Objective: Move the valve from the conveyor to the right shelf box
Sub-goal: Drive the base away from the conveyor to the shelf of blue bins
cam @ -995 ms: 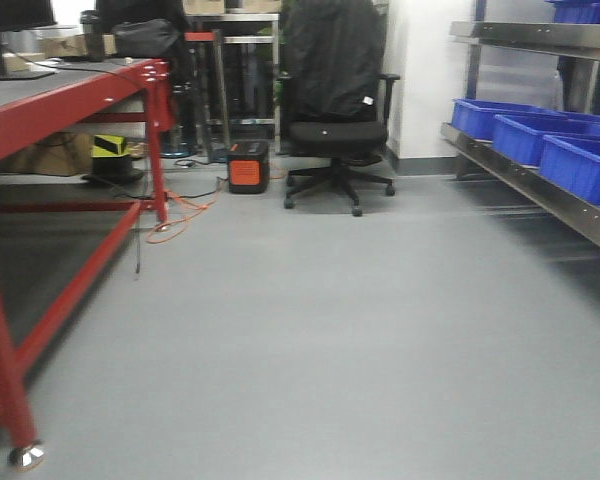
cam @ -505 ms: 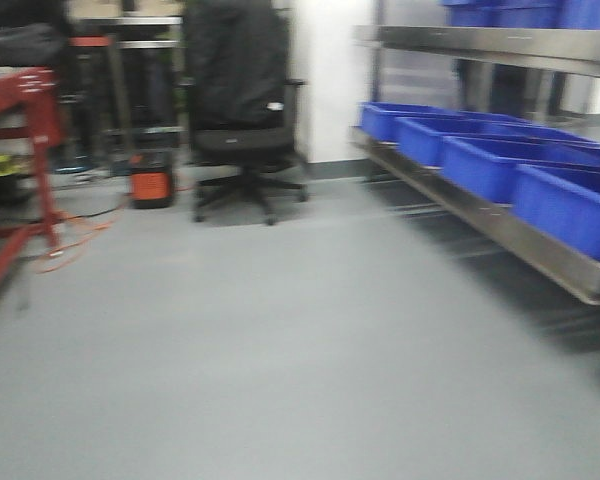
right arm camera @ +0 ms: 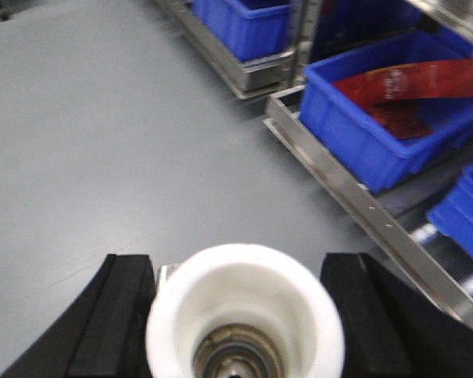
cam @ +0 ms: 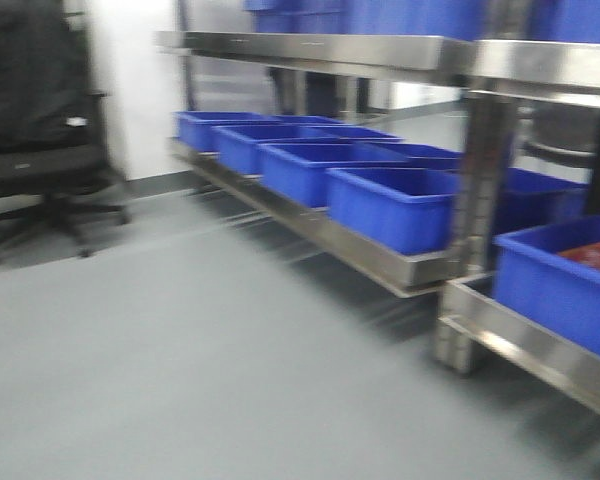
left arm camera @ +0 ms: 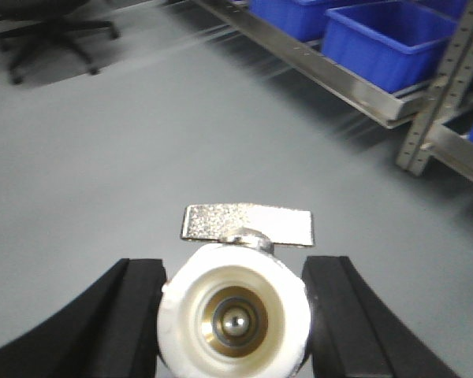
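1. The left gripper (left arm camera: 235, 315) is closed on a white valve (left arm camera: 236, 303). Its two black fingers (left arm camera: 130, 311) press against the valve's round body from the left and the right.
2. This valve's open end faces the camera, showing a brass-coloured ring with a shiny ball inside. A flat metal handle (left arm camera: 248, 224) lies crosswise on top.
3. The right gripper (right arm camera: 240, 323) clamps a second valve (right arm camera: 244, 311) in the same way, with fingers (right arm camera: 118, 315) against both sides. Its white round opening also faces the camera.
4. Both valves hang in the air above a plain grey floor (cam: 180, 350).
5. A steel shelf (cam: 480, 200) runs along the right side of the scene, from near to far.
6. A row of blue boxes (cam: 390, 205) stands on the shelf's low tier, side by side.
7. In the right wrist view, one blue box (right arm camera: 363, 134) on the low tier, to the right of the second valve, holds a red sheet (right arm camera: 414, 79).
8. Far to the left, a black office chair (cam: 40, 150) stands by a white wall.
9. The pictures are blurred, so fine detail is hard to make out.
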Robot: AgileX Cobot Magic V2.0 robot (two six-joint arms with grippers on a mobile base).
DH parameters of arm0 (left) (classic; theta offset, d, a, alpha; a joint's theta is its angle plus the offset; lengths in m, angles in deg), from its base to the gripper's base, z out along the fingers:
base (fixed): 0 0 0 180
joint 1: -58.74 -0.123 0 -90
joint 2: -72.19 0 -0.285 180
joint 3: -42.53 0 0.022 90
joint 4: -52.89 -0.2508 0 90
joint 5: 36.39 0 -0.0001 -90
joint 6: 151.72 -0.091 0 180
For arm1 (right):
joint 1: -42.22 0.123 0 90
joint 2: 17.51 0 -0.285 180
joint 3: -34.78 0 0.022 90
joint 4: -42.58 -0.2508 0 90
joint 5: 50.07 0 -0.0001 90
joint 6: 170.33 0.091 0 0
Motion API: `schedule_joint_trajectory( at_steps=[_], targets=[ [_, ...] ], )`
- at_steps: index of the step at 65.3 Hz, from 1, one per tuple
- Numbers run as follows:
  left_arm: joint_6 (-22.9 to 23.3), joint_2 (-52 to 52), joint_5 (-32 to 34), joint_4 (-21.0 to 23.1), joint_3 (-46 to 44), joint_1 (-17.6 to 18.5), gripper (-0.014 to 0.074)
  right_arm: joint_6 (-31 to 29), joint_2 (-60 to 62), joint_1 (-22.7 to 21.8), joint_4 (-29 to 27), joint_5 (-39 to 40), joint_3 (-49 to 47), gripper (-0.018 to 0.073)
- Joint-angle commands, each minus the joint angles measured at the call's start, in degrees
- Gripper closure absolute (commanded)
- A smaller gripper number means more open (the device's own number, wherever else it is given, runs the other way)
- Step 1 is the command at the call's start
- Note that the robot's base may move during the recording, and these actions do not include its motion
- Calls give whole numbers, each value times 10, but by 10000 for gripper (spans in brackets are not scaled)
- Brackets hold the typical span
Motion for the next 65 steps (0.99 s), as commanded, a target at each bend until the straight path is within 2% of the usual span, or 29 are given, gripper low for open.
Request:
schedule_joint_trajectory(
  at_steps=[1, 65],
  targets=[
    [0, 4, 29, 3, -2, 2, 707, -3, 3, -1, 2, 38, -6, 727],
    [0, 4, 33, 3, -2, 2, 707, -3, 3, -1, 2, 38, -6, 727]
  ],
)
